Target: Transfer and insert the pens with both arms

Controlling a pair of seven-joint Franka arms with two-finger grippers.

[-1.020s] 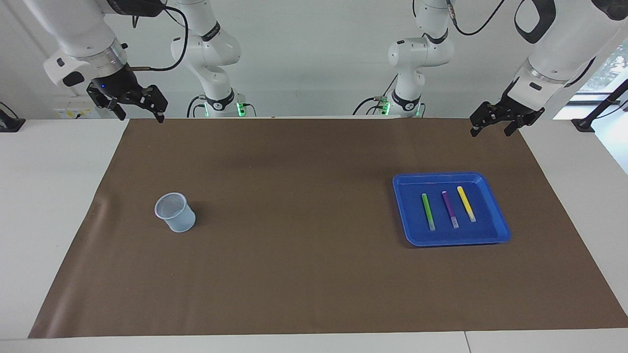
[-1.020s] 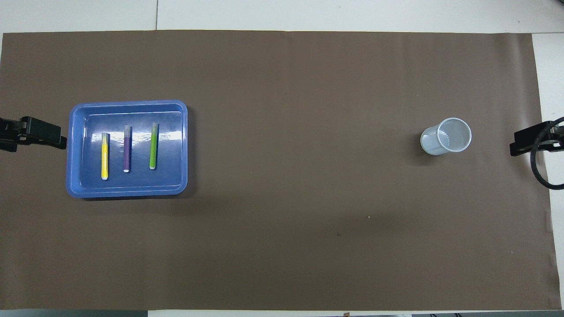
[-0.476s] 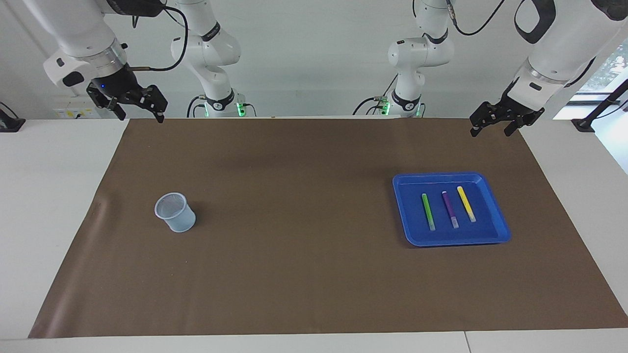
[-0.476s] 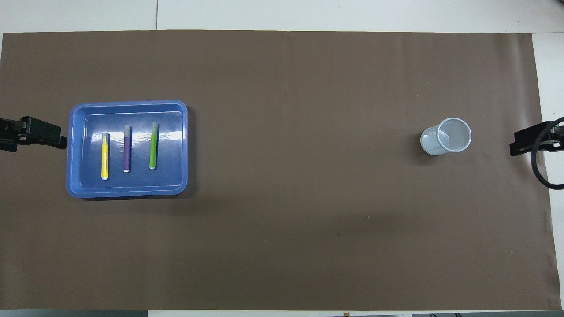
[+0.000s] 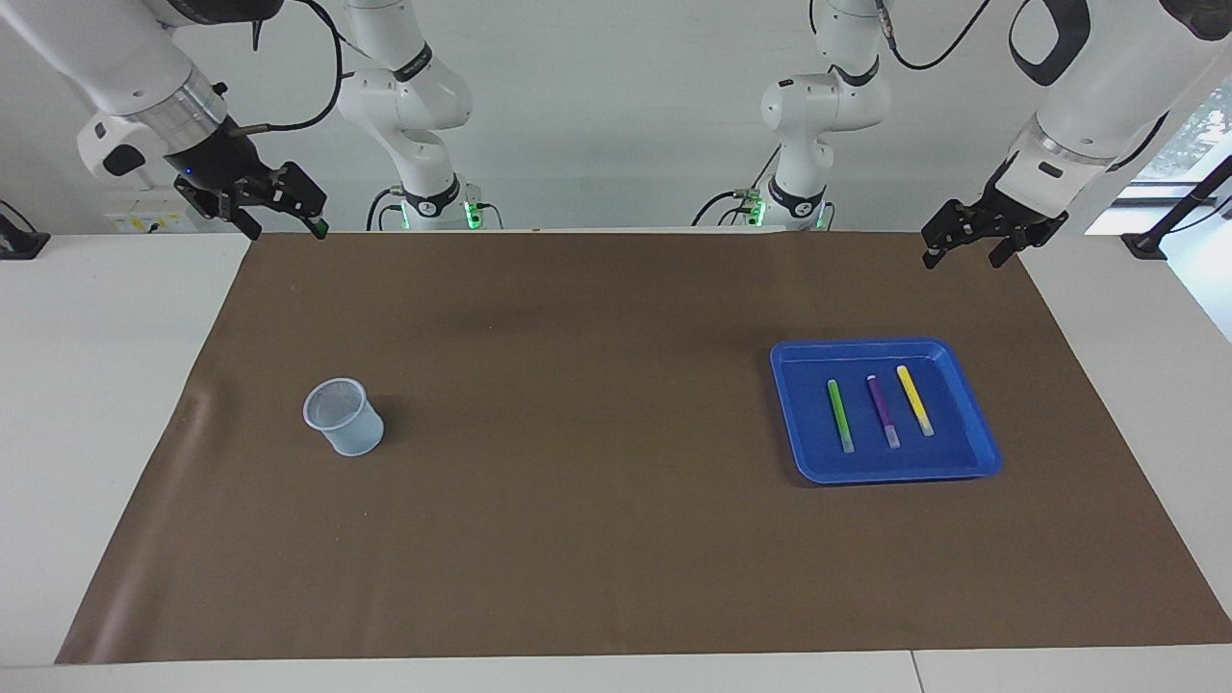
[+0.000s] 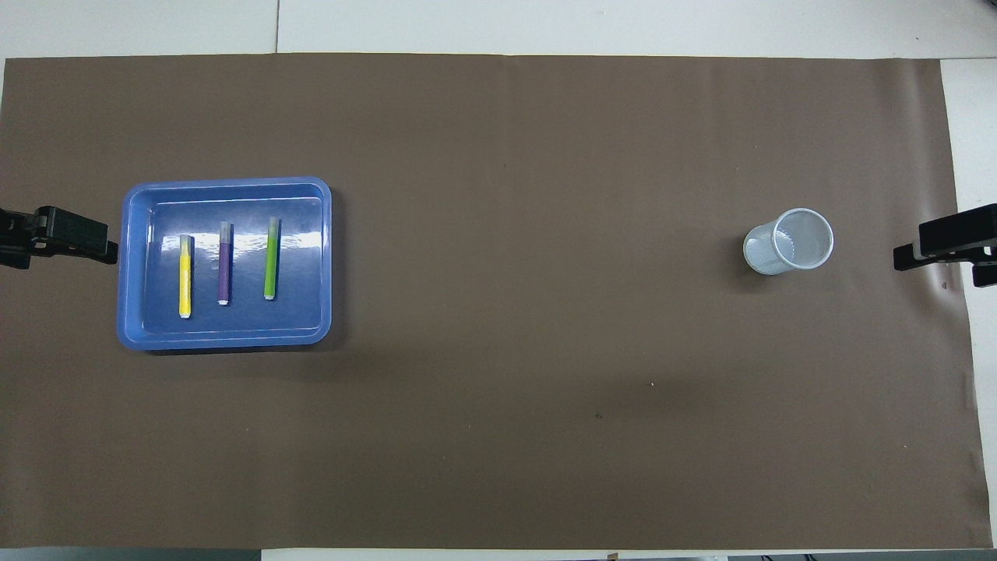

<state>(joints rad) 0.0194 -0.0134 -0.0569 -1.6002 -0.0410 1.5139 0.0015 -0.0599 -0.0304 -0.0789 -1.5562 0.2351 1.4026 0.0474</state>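
Three pens (green (image 5: 839,415), purple (image 5: 883,411), yellow (image 5: 914,399)) lie side by side, apart, in one blue tray (image 5: 980,438) at the left arm's end. One mesh cup (image 5: 344,417) stands upright toward the right arm's end. Left gripper (image 5: 965,246) hangs over the mat (image 5: 597,539) edge, well apart from the pens, empty, fingers spread. Right gripper (image 5: 281,218) likewise, over its mat corner.

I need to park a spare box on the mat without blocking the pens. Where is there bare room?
The widest bare stretch of mat lies between the tray and the cup. The strips of mat nearer to and farther from the robots than both are bare too. The tray is crowded: the three pens lie side by side in it.
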